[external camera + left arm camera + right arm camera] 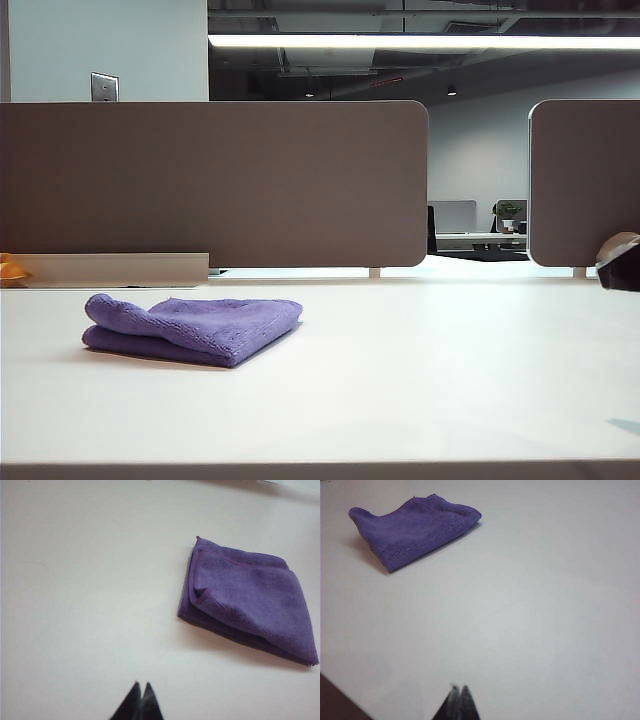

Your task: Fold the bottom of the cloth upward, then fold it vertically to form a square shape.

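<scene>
The purple cloth (195,328) lies folded into a small thick square on the left part of the white table (420,370). It also shows in the left wrist view as the cloth (250,600) and in the right wrist view as the cloth (412,527). My left gripper (141,685) is shut and empty, hanging above bare table well away from the cloth. My right gripper (459,687) is also shut and empty, far from the cloth over bare table. Neither gripper is clearly seen in the exterior view; a dark part (620,262) at the right edge may belong to the right arm.
Brown partition panels (215,185) stand behind the table. A pale low strip (115,270) and an orange object (10,270) sit at the back left. The table's edge (340,695) shows in the right wrist view.
</scene>
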Available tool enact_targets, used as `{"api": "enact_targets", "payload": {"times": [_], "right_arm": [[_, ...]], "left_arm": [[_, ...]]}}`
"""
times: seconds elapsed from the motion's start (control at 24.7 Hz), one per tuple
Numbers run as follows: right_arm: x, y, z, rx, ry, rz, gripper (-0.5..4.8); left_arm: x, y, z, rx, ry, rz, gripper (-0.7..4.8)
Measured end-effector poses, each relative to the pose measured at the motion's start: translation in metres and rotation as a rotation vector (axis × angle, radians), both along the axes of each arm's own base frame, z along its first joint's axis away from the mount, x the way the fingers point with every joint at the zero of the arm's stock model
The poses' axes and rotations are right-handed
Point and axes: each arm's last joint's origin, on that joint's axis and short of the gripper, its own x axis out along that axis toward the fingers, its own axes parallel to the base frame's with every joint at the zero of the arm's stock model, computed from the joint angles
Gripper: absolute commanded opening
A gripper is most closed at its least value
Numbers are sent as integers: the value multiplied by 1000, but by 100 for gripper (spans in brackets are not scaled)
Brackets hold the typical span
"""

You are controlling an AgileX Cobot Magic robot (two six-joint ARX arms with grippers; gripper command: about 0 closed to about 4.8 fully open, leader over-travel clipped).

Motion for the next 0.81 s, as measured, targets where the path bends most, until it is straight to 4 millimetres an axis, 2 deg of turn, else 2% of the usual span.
{"api": "enact_targets", "payload": {"times": [0.81], "right_arm": [[0, -2, 3, 26, -26, -10, 4]], "left_arm": [[0, 0, 1, -2, -12, 0, -5]]}}
